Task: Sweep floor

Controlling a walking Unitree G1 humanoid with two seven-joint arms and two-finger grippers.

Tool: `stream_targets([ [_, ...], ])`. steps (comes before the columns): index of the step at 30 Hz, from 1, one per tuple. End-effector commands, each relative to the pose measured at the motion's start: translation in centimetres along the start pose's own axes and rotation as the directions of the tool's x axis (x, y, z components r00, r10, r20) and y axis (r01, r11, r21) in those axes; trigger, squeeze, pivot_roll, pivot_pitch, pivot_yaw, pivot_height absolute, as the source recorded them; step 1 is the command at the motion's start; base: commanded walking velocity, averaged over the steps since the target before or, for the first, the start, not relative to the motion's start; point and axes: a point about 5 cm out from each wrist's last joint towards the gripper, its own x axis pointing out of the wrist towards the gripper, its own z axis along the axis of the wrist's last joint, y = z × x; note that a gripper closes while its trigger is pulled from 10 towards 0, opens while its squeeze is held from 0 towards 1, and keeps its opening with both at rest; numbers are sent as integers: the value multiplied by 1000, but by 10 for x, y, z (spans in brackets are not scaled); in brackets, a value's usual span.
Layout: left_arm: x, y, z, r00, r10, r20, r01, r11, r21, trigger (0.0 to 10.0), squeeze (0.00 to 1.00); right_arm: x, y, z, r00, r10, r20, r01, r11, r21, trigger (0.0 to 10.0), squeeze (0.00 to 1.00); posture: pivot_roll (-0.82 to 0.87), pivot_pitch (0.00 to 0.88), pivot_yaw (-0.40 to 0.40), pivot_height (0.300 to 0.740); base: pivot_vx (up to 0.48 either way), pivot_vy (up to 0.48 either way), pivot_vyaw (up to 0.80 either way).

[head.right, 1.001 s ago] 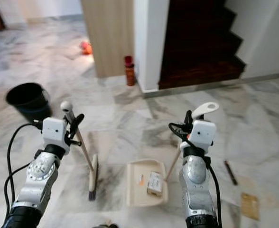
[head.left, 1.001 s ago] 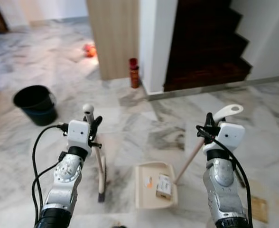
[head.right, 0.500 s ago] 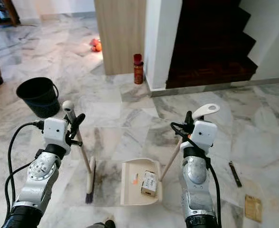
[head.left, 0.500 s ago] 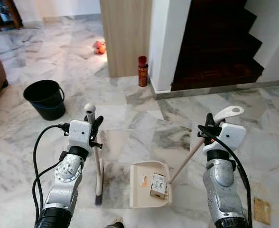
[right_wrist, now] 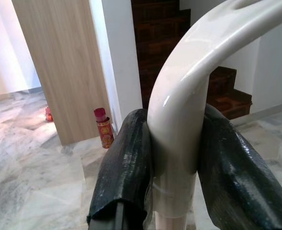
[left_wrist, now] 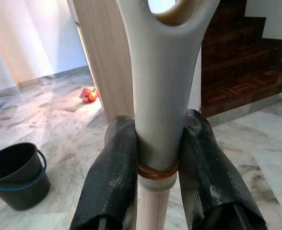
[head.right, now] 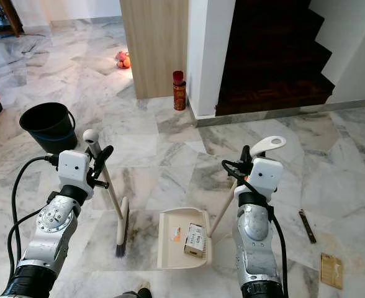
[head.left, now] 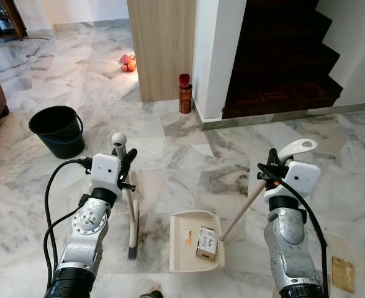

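Observation:
My left gripper (head.left: 124, 166) is shut on the cream broom handle (left_wrist: 160, 110); the broom (head.left: 131, 217) stands nearly upright with its dark bristles on the marble floor. My right gripper (head.left: 273, 162) is shut on the curved cream dustpan handle (right_wrist: 184, 129). The cream dustpan (head.left: 181, 254) rests on the floor between my arms, and a small printed packet (head.left: 206, 242) and an orange scrap (head.left: 187, 236) lie in it.
A black bucket (head.left: 57, 129) stands at the left. A red can (head.left: 185, 93) sits by the white pillar, with dark wooden stairs (head.left: 282, 56) behind. A dark stick (head.right: 306, 225) and a brown scrap (head.right: 330, 270) lie on the floor at the right. Orange objects (head.left: 128, 63) lie far back.
The camera view has shifted, bringing the bucket and can further into view. Both grippers keep hold of their handles and the dustpan stays on the floor with the packet in it.

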Motion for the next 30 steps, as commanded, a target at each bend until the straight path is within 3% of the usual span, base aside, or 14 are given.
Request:
stream_targets([
  [1, 3, 2, 4, 1000, 3, 18, -3, 1000, -2, 10000, 0, 3, 1, 12, 999, 0, 49, 0, 1000, 15, 10000, 0, -88, 61, 42, 740, 0, 0, 0],
  [30, 4, 2, 3, 1000, 3, 13, -3, 1000, -14, 10000, 0, 4, 3, 10, 999, 8, 38, -9, 1000, 18, 10000, 0, -87, 63, 42, 740, 0, 0, 0],
])
